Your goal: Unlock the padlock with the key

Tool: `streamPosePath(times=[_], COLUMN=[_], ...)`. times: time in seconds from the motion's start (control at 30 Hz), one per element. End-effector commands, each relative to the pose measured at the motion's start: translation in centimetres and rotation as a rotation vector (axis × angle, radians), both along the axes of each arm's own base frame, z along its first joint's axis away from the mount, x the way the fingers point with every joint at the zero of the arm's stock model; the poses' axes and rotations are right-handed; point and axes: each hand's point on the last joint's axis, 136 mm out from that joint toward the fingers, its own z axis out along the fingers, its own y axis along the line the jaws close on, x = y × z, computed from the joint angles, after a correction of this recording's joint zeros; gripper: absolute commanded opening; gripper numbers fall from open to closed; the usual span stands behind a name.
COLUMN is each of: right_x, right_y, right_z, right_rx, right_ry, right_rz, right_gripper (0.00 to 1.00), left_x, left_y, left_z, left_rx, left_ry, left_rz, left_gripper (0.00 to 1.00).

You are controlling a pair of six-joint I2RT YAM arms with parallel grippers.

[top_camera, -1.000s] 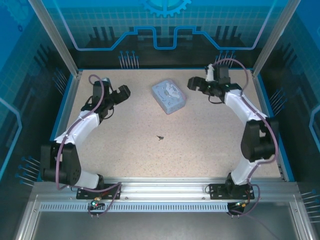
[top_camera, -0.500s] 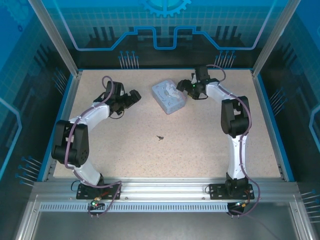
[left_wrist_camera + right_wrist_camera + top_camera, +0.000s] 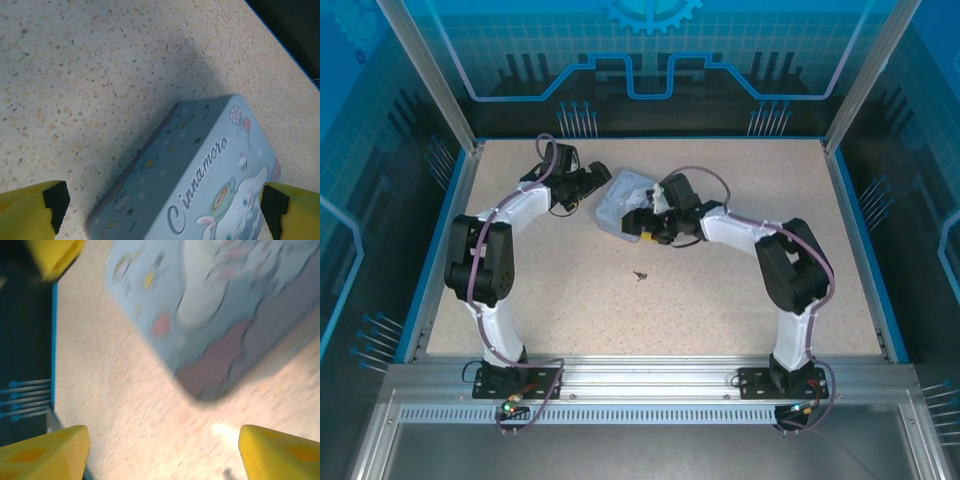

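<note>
I am holding my left claw (image 3: 596, 186) spread wide at the left end of the blue tin (image 3: 620, 200). My right claw (image 3: 645, 222), also released, is hovering at the tin's right side. The key (image 3: 640, 274) is lying on the table (image 3: 740, 300), apart from both claws.

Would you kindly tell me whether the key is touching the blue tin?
Apart. The top external view shows the key lying on the open table, with a clear stretch of bare surface between it and the tin, which sits farther back.
</note>
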Motion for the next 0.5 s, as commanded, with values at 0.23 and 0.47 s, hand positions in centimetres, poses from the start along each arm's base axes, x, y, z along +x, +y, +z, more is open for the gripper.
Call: streamPosePath(times=[0.23,0.47], right_x=[6.1,14.8], right_y=[-9.3,-11.2], right_z=[5.5,4.6], right_rx=[-0.088,-0.131], right_ry=[-0.135,-0.126], right_rz=[-0.218,-0.266], right_gripper=[0.88,0.88], left_x=[-1.5,-6.7], left_y=[1.3,2.4], left_z=[0.4,0.6], left_rx=[0.039,-0.005], left_ry=[0.022,0.068], left_rz=[0.031,0.101], left_gripper=[0.99,0.99])
